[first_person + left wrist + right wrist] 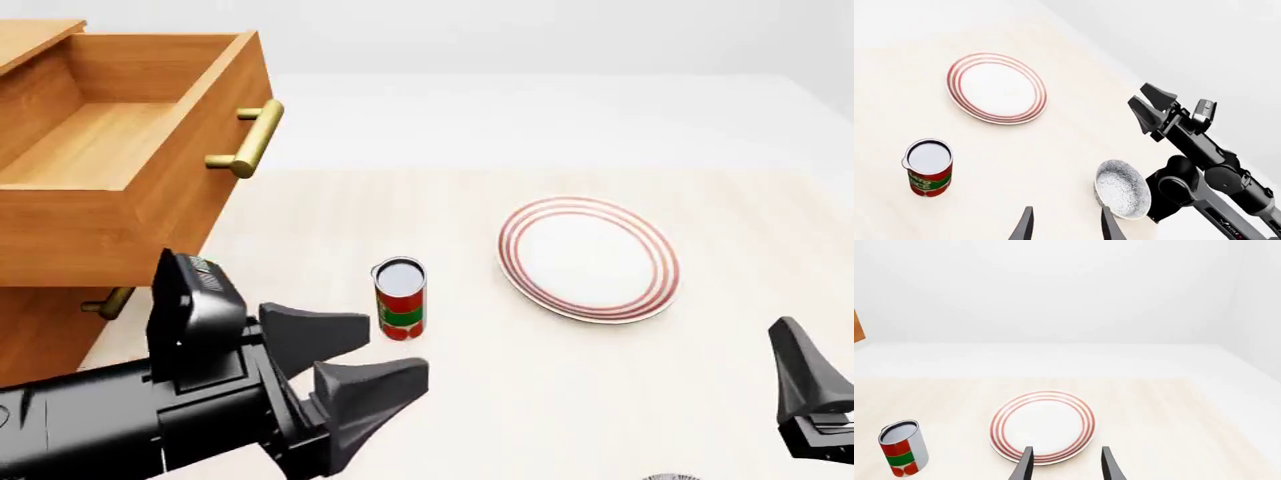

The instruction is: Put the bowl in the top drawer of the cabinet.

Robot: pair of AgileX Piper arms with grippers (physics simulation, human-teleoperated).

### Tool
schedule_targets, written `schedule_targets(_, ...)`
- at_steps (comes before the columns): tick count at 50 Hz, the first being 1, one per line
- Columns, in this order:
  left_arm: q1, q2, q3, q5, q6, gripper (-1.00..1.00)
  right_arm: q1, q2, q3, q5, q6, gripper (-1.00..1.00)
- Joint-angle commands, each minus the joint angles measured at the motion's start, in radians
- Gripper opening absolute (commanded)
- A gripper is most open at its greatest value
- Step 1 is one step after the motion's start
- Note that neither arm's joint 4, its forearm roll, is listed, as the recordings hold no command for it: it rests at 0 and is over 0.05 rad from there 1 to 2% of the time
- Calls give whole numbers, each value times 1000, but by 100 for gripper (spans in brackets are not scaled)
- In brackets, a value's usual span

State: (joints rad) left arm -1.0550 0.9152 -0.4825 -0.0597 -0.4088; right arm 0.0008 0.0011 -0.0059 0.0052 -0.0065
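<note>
White bowl (1122, 188), dense grey floral pattern, deep, upright | both arms' jaws apart, empty

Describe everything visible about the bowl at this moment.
The bowl is deep, round and white, with a dense grey-blue speckled pattern inside and out and a plain pale rim. It looks ceramic. It sits upright and empty on the table, clear of both grippers. The left wrist view shows it whole, close beside the right arm's base links; whether they touch cannot be told. In the front view only a sliver of rim shows at the bottom edge. It is not in the top drawer.
</note>
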Motion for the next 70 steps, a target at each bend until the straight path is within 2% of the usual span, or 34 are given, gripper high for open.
schedule_targets(1,-83,120,-4,-37,-171,100,0,0,0,0,0,100)
schedule_targets(7,-117,185,-6,-73,-223,100,0,0,0,0,0,100)
schedule_targets(17,-175,242,-51,-103,-254,100,0,0,0,0,0,100)
schedule_targets(38,-169,395,-67,-164,-350,100,0,0,0,0,0,100)
schedule_targets(47,-199,470,-91,-193,-390,100,0,0,0,0,0,100)
schedule_targets(70,-234,610,-138,-253,-421,100,0,0,0,0,0,100)
